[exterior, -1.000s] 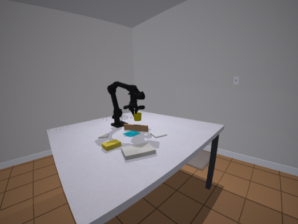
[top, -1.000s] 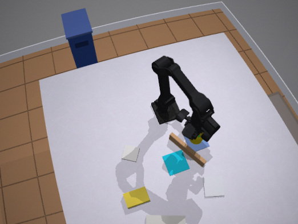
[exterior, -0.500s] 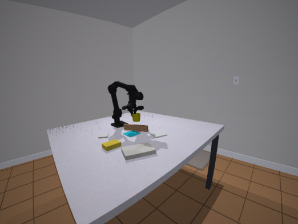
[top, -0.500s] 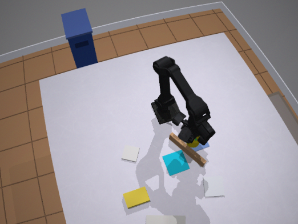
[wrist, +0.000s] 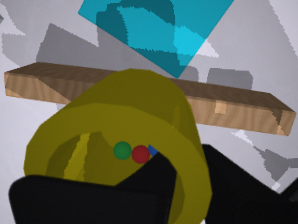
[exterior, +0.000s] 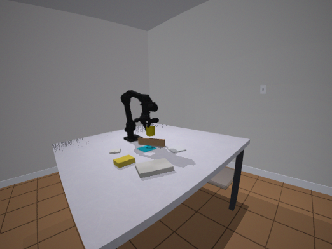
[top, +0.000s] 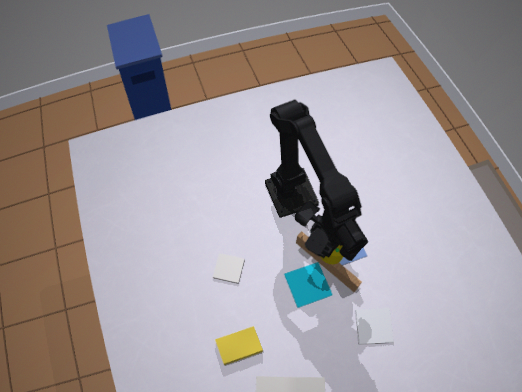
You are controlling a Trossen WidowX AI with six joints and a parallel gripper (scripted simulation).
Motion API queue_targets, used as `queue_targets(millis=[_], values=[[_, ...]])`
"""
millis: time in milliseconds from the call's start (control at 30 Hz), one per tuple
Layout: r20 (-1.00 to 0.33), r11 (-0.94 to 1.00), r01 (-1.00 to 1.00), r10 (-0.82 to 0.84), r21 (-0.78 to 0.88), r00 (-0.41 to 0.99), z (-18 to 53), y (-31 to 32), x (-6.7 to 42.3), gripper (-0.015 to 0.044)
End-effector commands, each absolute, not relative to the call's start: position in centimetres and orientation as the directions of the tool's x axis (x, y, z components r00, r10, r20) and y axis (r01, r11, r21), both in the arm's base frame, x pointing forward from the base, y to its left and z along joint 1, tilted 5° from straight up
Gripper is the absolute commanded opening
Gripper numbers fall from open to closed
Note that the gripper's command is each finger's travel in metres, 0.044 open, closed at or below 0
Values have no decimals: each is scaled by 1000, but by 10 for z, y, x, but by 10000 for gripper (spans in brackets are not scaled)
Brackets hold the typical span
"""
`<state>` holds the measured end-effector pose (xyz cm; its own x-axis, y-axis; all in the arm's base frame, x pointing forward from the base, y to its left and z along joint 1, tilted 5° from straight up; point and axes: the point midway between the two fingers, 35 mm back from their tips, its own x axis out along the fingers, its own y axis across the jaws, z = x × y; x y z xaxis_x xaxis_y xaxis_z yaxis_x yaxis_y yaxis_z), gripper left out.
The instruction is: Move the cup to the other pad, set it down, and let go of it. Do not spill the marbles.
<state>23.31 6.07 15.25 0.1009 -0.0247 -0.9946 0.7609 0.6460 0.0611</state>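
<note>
My gripper (top: 331,251) (exterior: 148,125) (wrist: 188,151) is shut on the wall of the yellow cup (top: 333,259) (exterior: 150,131) (wrist: 140,95) and holds it upright in the air. A green marble (wrist: 122,150), a red marble (wrist: 140,154) and a blue marble (wrist: 153,150) lie inside it. The cup hangs over a wooden bar (top: 347,276) (exterior: 152,141) (wrist: 235,107). The bar lies between the blue pad (top: 360,254) and the cyan pad (top: 306,290) (exterior: 146,148) (wrist: 150,25). The arm hides most of the blue pad.
A small white tile (top: 229,268) (exterior: 115,151), a yellow block (top: 239,345) (exterior: 124,161), a pale tile (top: 375,327) (exterior: 178,150) and a large grey slab (top: 290,384) (exterior: 154,167) lie on the white table. A blue cabinet (top: 140,70) stands on the floor behind.
</note>
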Motion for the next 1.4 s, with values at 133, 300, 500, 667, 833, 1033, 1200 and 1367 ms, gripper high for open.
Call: queue_targets(millis=[133,300,500,667,833,1033,1200,1367], values=[[-995,650,758,-22,63,102,155,49,243,0],[-994,650,758,-23,63,103,156,41,248,0],[-994,650,758,-24,63,103,157,32,255,0],[-994,650,758,-25,63,104,159,24,261,0],[-994,650,758,-26,63,105,160,15,267,0],[-994,650,758,-27,63,105,162,4,274,0],[-994,650,758,-28,62,106,163,-5,280,0],[-994,650,758,-28,62,106,161,-6,281,0]])
